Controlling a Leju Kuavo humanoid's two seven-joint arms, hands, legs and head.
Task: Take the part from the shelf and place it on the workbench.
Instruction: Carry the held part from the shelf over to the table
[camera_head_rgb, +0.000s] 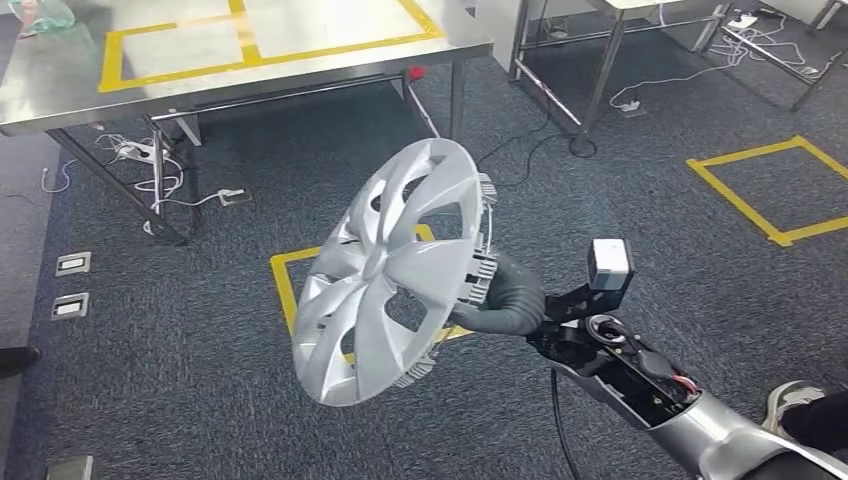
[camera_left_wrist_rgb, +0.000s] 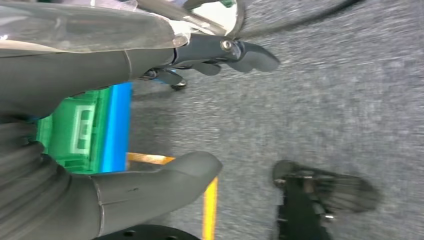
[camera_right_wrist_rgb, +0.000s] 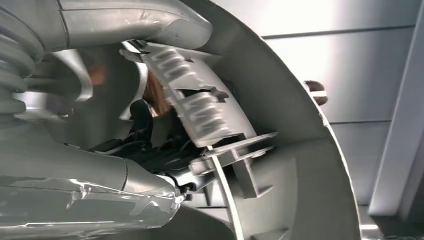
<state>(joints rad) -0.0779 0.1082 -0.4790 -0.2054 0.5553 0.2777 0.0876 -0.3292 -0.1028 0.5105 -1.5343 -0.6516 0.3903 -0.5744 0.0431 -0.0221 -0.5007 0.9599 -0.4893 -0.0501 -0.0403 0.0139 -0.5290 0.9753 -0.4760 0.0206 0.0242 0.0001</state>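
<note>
The part is a silver wheel cover (camera_head_rgb: 392, 270) with curved spokes, held up tilted in the air above the carpet in the head view. My right hand (camera_head_rgb: 497, 297) grips its rim from behind, the fingers hidden by the cover. Close up, the cover's ribbed inner rim (camera_right_wrist_rgb: 200, 107) lies against my right hand (camera_right_wrist_rgb: 100, 165), whose dark fingers clamp the rim's edge. The steel workbench (camera_head_rgb: 330, 55) with yellow tape marks stands ahead at the top left. My left hand (camera_left_wrist_rgb: 165, 115) hangs over the carpet, thumb and fingers apart, holding nothing.
Yellow tape squares (camera_head_rgb: 760, 195) mark the grey carpet. Cables (camera_head_rgb: 160, 190) and floor sockets (camera_head_rgb: 72, 263) lie under and beside the workbench. A second metal table frame (camera_head_rgb: 600, 60) stands at the back right. A person's shoe (camera_head_rgb: 790, 400) is near my right arm. A green and blue crate (camera_left_wrist_rgb: 85, 130) stands near my left hand.
</note>
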